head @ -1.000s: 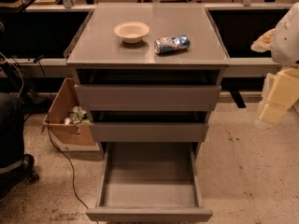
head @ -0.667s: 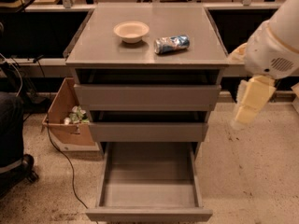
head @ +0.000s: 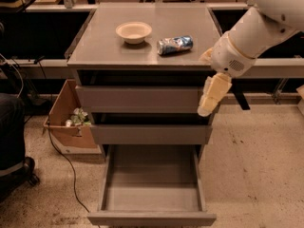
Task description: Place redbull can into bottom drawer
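The can (head: 175, 45) lies on its side on the grey desk (head: 102, 49), right of centre, its shiny end turned toward 9 o'clock. At about 10 o'clock from it, near but not touching, stands a cream bowl (head: 134, 32) (upright, nothing visible inside). The arm (head: 259, 27) reaches in from the upper right, and the gripper (head: 206, 106) hangs pointing down at the desk's front right corner, at about 5 o'clock from the can and a little above the level of the top, in front of the right end of the top drawer (head: 137, 99). It holds nothing that can be seen; whether it is open or closed cannot be told. The top drawer and the middle drawer (head: 149, 133) are pushed in or nearly so. The bottom drawer (head: 152, 217) is pulled well out toward 6 o'clock, its grey floor bare. A cardboard box (head: 61, 120) with some litter in it sits on the speckled floor (head: 256, 175) at 9 o'clock from the drawers.
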You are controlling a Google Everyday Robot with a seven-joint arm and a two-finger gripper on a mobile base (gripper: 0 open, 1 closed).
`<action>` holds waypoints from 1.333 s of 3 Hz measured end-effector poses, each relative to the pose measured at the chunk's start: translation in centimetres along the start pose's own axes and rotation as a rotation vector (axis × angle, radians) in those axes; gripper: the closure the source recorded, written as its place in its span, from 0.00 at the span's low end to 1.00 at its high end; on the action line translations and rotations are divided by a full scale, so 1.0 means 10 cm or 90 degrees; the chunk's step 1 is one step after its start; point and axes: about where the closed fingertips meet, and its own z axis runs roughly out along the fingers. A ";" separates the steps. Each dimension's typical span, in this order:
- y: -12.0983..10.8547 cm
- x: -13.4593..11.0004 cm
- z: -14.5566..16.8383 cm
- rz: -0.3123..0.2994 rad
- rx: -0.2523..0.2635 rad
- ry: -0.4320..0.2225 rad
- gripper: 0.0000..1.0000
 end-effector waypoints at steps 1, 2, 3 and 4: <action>-0.50 -0.30 0.08 -0.010 0.037 -0.049 0.00; -0.51 -0.30 0.09 -0.010 0.037 -0.051 0.00; -0.80 -0.37 0.05 -0.029 0.083 -0.058 0.00; -1.25 -0.42 0.04 -0.033 0.134 -0.053 0.00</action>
